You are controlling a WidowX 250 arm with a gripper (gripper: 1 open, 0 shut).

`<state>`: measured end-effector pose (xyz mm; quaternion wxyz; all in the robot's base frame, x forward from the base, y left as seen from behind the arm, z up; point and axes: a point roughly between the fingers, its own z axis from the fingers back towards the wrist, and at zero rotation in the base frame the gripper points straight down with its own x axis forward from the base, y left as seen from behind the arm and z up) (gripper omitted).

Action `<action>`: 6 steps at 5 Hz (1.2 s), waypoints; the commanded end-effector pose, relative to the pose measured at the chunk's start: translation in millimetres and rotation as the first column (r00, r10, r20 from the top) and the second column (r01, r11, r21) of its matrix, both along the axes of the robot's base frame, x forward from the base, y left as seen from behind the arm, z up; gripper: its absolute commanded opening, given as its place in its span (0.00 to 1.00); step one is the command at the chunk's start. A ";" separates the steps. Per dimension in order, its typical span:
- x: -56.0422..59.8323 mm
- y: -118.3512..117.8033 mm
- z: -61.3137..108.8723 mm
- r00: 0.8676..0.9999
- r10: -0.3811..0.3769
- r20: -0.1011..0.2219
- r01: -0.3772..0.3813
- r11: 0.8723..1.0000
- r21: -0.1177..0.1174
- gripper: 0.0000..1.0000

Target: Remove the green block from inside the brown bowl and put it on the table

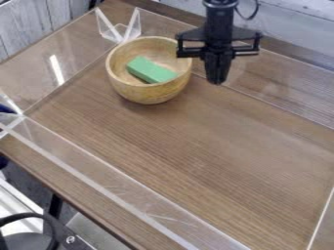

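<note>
The green block (151, 70) lies flat inside the brown bowl (139, 90), which sits at the far left part of the table (196, 146). My black gripper (218, 76) hangs pointing down just right of the bowl's rim, outside it, low over the wood. Its fingers are pressed together with nothing between them.
A low clear acrylic wall (78, 181) borders the tabletop on all sides. A clear folded corner piece (117, 26) stands behind the bowl. Bare wood-grain surface stretches from the bowl toward the near right corner.
</note>
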<state>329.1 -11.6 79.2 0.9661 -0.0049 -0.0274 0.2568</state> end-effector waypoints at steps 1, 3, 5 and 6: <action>3.1 -10.3 22.2 0.994 -0.014 0.106 0.007 0.998 0.059 0.00; 2.5 23.1 28.8 0.996 -0.010 0.089 0.005 0.998 0.057 0.00; -1.9 78.3 30.4 0.984 0.152 0.093 -0.159 0.984 0.079 0.00; -3.0 77.1 21.2 0.978 0.181 0.104 -0.192 0.975 0.110 0.00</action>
